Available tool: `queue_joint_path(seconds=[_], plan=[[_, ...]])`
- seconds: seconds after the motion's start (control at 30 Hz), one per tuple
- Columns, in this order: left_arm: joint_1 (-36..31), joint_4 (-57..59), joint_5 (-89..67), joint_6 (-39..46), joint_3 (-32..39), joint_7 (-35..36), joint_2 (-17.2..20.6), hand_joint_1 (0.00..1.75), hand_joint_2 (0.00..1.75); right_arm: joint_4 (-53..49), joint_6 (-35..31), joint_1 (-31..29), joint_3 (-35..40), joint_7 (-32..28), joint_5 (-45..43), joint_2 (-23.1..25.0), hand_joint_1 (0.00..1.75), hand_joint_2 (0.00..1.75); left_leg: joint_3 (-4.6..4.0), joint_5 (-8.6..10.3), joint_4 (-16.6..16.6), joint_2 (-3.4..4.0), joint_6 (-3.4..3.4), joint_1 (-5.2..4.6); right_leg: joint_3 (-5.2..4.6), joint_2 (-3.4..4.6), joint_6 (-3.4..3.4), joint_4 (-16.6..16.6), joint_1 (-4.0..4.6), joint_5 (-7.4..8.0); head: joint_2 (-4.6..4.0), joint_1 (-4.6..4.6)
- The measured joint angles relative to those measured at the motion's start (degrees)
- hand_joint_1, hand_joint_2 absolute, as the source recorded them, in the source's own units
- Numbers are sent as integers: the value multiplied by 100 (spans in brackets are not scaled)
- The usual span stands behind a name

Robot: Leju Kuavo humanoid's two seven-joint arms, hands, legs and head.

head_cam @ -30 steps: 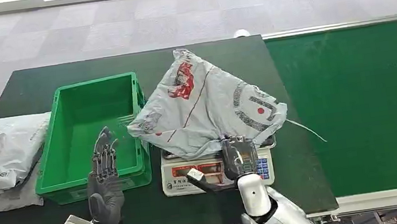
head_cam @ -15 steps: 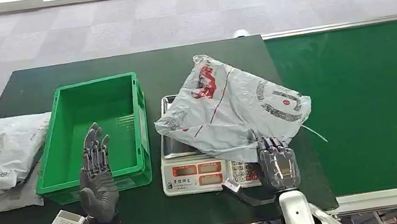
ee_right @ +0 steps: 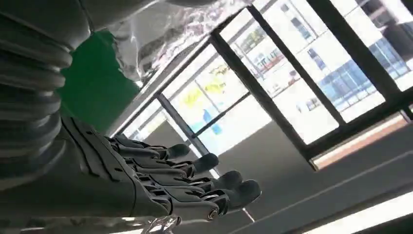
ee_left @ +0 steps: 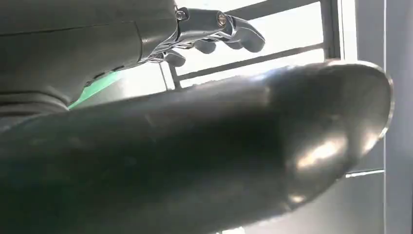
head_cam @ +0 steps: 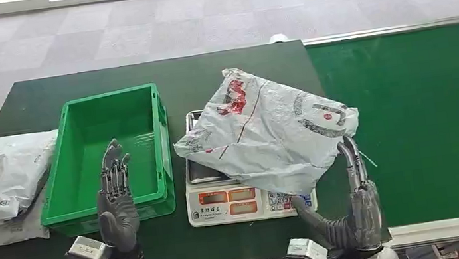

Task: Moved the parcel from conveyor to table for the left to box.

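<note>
While the grey parcel [head_cam: 267, 131] lay draped over the scale [head_cam: 242, 198] beside the green bin [head_cam: 109, 152], our right hand [head_cam: 357, 203] stood empty, fingers extended; our left hand [head_cam: 115, 198], likewise empty and spread, should grasp the parcel's near edge.

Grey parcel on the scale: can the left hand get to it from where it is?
Probably yes. The grey parcel lies on the scale with its top uncovered, and the right hand stands open beside it, apart. The left hand, open over the green crate's near wall, must cross or round the crate's right wall.
</note>
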Motion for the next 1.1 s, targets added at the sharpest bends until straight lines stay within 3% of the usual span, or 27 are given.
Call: queue_joint_path(seconds=[0.1,0.27,0.33,0.37,0.5,0.67,0.77,0.9,1.0,1.03,1.1], plan=[[-4,31,-11,-2,-20,0,0,0,0,-184,0,78,-181,-236,-158,201,0,0,2,3,1,0,3,-1,1,0,3,0,-1,2,2,0],[-3,98,-335,346,-37,2,0,0,0,-682,656,302,-166,-1228,-2552,238,0,0,1,3,1,-2,4,-1,3,-1,3,0,-2,3,0,0],[-4,116,-425,421,-37,41,-2,0,0,-829,774,334,-157,-1351,-2741,216,0,0,1,3,1,-1,4,-1,2,0,3,0,-2,3,2,0],[-10,127,-538,505,-37,145,-2,0,0,-901,915,352,-144,-1503,-2999,205,0,175,1,3,1,0,4,-2,2,1,3,0,-2,3,2,-2],[-74,234,-1402,1124,-98,592,0,0,0,-1705,1707,482,94,-1866,-4510,0,0,175,-3,3,1,-3,4,-3,-2,-1,4,0,-3,3,0,0],[-679,785,-2239,909,-339,1200,147,0,0,-2584,1799,538,713,-1899,-4642,-514,0,175,0,3,1,-4,4,-2,-4,-3,4,-3,-2,3,0,0],[-1486,1591,-2749,427,-576,1419,284,0,0,-2680,1587,621,862,-1897,-4458,-691,0,175,-1,15,2,-11,11,-3,-6,-12,10,-3,-2,10,0,-2],[-3040,3090,-2942,-88,-1019,1563,284,0,0,-2804,1666,737,861,-1895,-4494,-730,0,175,-23,47,4,-16,7,-3,-16,-14,9,-1,-3,48,0,0],[-3896,3921,-2986,-269,-1264,1701,262,0,0,-2859,1713,829,826,-1895,-4511,-746,0,175,-28,49,4,13,7,-3,-30,16,6,1,-3,64,2,0],[-4075,4101,-2986,-284,-1303,1711,253,0,175,-2867,1714,840,824,-1895,-4509,-748,0,175,-27,49,4,19,7,-3,-33,23,6,1,-3,64,2,0],[-4353,4432,-3014,-323,-1401,1729,230,0,175,-2891,1757,866,813,-1895,-4515,-750,0,175,-28,49,4,21,7,-3,-37,26,5,1,-3,65,0,0]])
